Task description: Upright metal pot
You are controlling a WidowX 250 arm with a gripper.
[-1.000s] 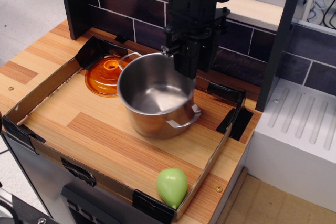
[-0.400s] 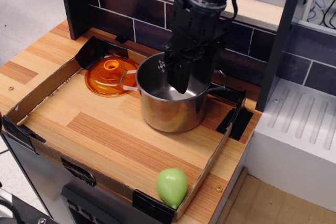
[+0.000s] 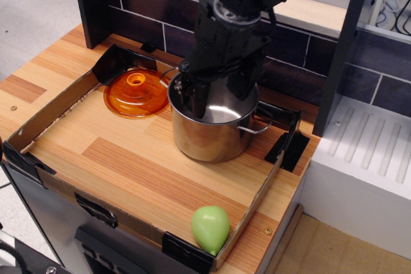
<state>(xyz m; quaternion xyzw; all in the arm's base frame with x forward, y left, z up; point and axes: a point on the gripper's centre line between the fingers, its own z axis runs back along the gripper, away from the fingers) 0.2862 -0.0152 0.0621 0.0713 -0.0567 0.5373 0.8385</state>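
Observation:
The metal pot (image 3: 212,140) stands upright with its opening up, at the back right of the wooden tray floor (image 3: 122,158). One wire loop handle (image 3: 254,129) points to the front right. My black gripper (image 3: 192,99) comes down from above at the pot's left rim. Its fingers straddle the rim wall and are opening. The arm hides much of the pot's inside and its back rim.
An orange translucent domed lid (image 3: 135,93) lies just left of the pot, nearly touching it. A green pear-shaped object (image 3: 210,228) sits at the tray's front right corner. A low cardboard wall (image 3: 51,110) rings the tray. A dark tiled wall (image 3: 154,4) stands behind, a white unit (image 3: 366,158) to the right.
The pot went from tilted toward the camera to upright and shifted right. It then turned, so a handle now points front right. The gripper turned a little in nearly the same place.

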